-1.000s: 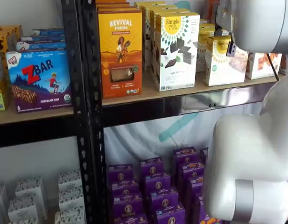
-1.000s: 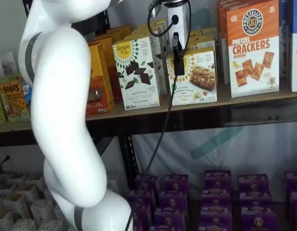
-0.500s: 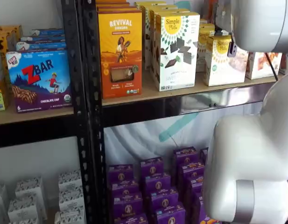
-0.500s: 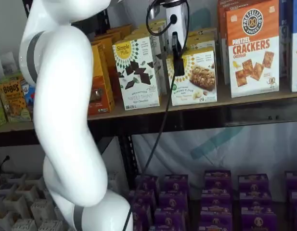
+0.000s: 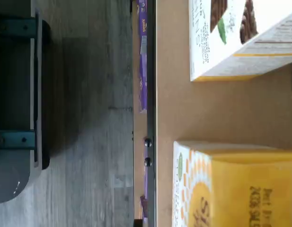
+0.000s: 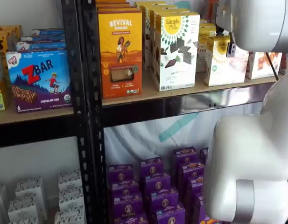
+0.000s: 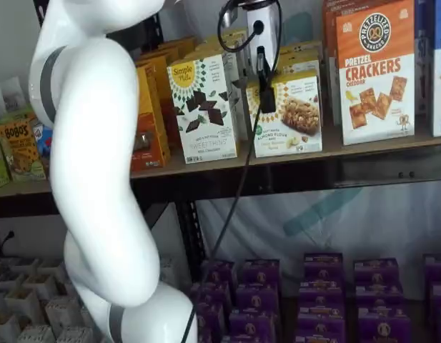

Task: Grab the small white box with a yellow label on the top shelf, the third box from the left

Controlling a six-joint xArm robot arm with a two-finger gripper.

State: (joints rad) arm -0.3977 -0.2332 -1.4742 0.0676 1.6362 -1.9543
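The small white box (image 7: 291, 118) with a round yellow label and yellow top stands on the top shelf (image 7: 370, 146), right of the taller white box (image 7: 204, 107) with dark chocolate pieces. It also shows in a shelf view (image 6: 223, 65). My gripper (image 7: 266, 106) hangs from its white body right in front of the small box's left part. Only one black finger shows, side-on, so open or shut is unclear. In a shelf view a dark finger (image 6: 231, 49) peeks out below the arm. The wrist view shows the small box's yellow top (image 5: 240, 189) close by and the shelf board (image 5: 202, 113).
An orange Revival box (image 6: 120, 46) stands left of the taller white box (image 6: 176, 51). Orange pretzel cracker boxes (image 7: 375, 71) stand to the right. Purple boxes (image 7: 320, 286) fill the lower level. My white arm (image 7: 98, 157) covers much of the shelf. A black cable (image 7: 234, 200) hangs down.
The arm's elbow has shifted very slightly. The gripper stays in nearly the same place in front of the small white box.
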